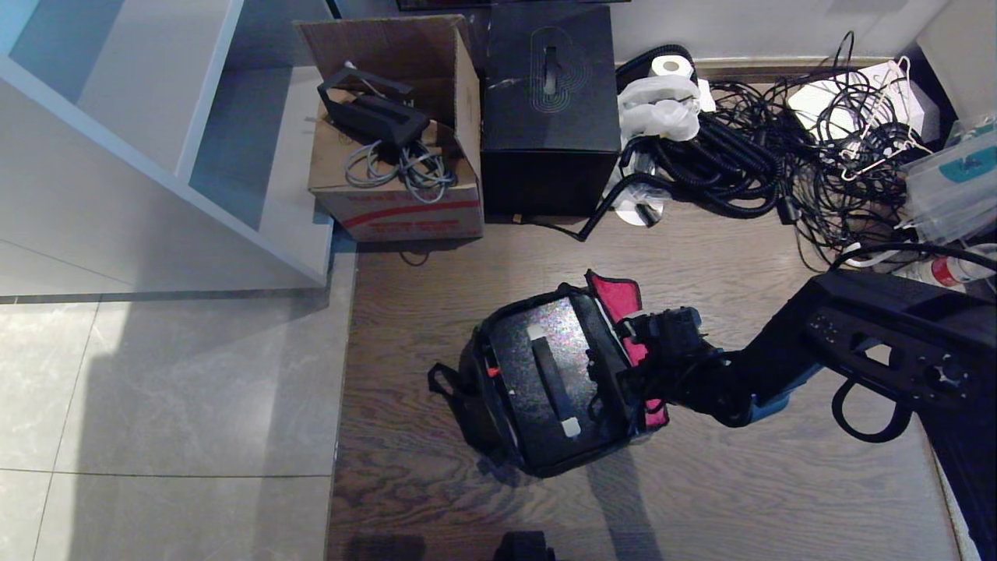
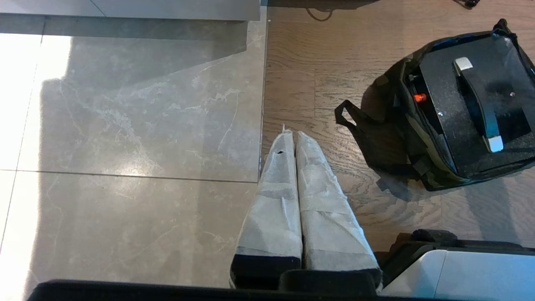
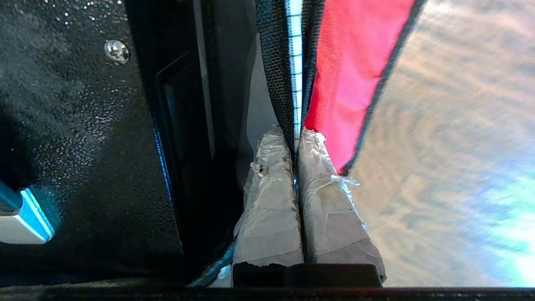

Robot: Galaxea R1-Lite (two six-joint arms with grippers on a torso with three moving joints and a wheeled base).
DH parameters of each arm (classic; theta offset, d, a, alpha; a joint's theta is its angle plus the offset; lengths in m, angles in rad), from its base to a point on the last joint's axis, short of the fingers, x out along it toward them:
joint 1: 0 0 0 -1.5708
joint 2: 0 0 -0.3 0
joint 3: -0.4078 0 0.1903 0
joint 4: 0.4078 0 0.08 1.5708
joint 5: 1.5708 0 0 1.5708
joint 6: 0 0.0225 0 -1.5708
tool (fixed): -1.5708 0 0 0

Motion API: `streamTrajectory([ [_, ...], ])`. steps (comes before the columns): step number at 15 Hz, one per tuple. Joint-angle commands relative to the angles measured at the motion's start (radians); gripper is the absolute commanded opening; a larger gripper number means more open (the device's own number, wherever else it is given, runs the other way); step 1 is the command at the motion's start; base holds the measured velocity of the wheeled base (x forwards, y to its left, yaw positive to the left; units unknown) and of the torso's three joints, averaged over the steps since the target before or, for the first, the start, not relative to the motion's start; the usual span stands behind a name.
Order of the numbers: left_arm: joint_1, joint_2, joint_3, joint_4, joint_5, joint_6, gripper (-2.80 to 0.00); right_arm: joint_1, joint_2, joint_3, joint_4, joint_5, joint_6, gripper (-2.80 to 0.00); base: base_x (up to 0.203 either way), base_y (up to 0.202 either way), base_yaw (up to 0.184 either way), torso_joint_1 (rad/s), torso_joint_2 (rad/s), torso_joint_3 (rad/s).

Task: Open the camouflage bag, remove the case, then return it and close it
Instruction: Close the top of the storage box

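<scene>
Right claw [image 3: 297, 138] pinches camouflage bag [image 1: 475, 389] lid edge at zipper tape — grip there to swing lid over. Case [image 1: 545, 374] sits inside open bag on floor. Left claw [image 2: 294, 140] pressed together, parked aside.

Bright sunlight lands on the grey floor tiles [image 2: 125, 125] and makes white glare along one side in the left wrist view. The right arm [image 1: 857, 351] and the camouflage bag [image 1: 545, 374] throw dark shadows on the wooden floor [image 1: 740, 483]. In the right wrist view the floor is blurry, with a washed-out bluish patch.
</scene>
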Motion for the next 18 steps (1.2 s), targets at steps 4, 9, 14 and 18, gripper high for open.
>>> streamTrajectory([
  [4, 0.0, 0.0, 0.0, 0.0, 0.0, 0.0, -2.8, -0.047, -0.034, -0.067, -0.015, 0.005, -0.116, -2.8, 0.0, 0.0, 0.0, 0.0, 0.0, 0.0],
  [9, 0.0, 0.0, 0.0, 0.0, 0.0, 0.0, -2.8, -0.116, -0.044, -0.248, -0.017, 0.127, -0.255, -2.8, 0.0, 0.0, 0.0, 0.0, 0.0, 0.0],
  [14, 0.0, 0.0, 0.0, 0.0, 0.0, 0.0, -2.8, -0.123, -0.061, -0.157, -0.029, 0.159, -0.239, 0.0, 0.0, 0.0, 0.0, 0.0, 0.0, 0.0],
  [18, 0.0, 0.0, 0.0, 0.0, 0.0, 0.0, -2.8, -0.111, -0.105, -0.078, -0.041, 0.162, -0.054, 0.0, 0.0, 0.0, 0.0, 0.0, 0.0, 0.0],
])
